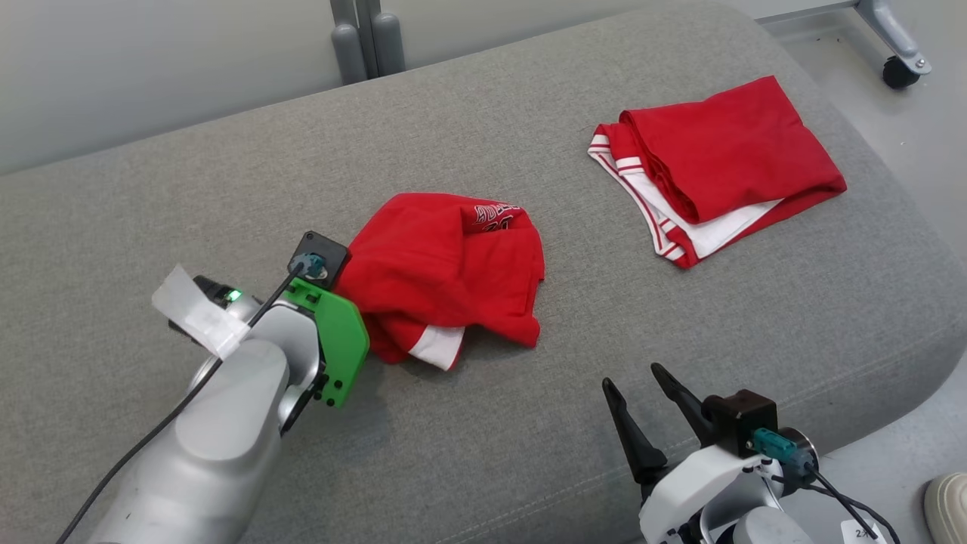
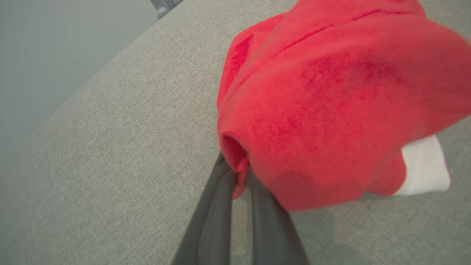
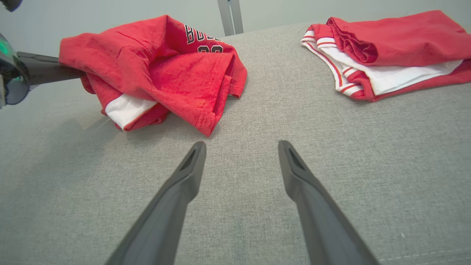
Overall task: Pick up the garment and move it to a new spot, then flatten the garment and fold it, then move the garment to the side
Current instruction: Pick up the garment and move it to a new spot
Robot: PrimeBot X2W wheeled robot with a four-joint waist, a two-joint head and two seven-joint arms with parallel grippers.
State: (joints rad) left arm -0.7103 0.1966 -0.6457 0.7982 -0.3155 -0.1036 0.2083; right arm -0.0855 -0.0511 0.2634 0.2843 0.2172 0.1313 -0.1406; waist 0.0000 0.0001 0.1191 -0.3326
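A crumpled red garment (image 1: 453,264) with white trim and black lettering lies bunched in the middle of the grey upholstered surface (image 1: 151,196). My left gripper (image 2: 239,173) is shut on a fold at the garment's left edge (image 2: 331,92), and its dark fingers (image 3: 51,70) reach in from the left. In the head view, the green-plated wrist (image 1: 336,340) hides those fingers. My right gripper (image 1: 633,378) stands open near the front edge, below and right of the garment (image 3: 158,70). Nothing is between its fingers, and its tips (image 3: 241,144) are well clear of the cloth.
A second red garment (image 1: 718,166) with white striped trim lies folded at the far right (image 3: 390,51). Beyond the surface's right end are a caster wheel (image 1: 899,72) and a pale shoe (image 1: 948,506) on the floor. Grey posts (image 1: 366,38) stand behind.
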